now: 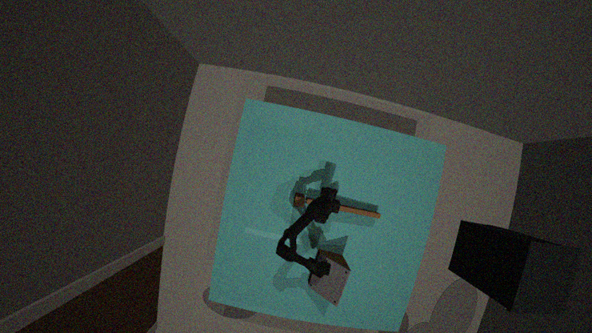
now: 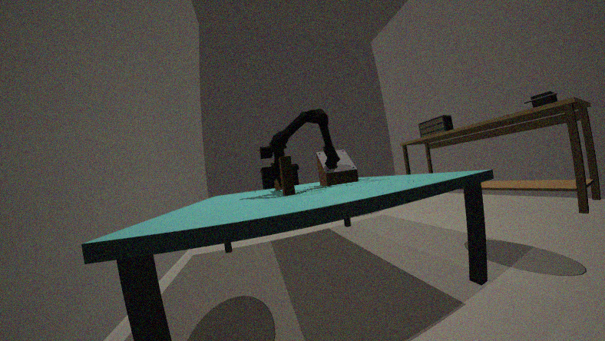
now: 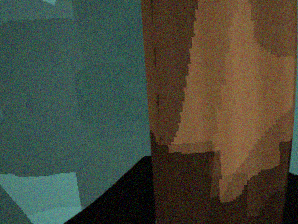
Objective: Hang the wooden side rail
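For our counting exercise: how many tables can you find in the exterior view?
2. The turquoise table stands in the foreground, carrying the arm; a wooden table stands along the right wall. Others may lie out of frame.

A bare workroom: plain grey walls, a teal table [image 2: 236, 210] at centre, and a wooden workbench [image 2: 499, 127] with a lower shelf at right.
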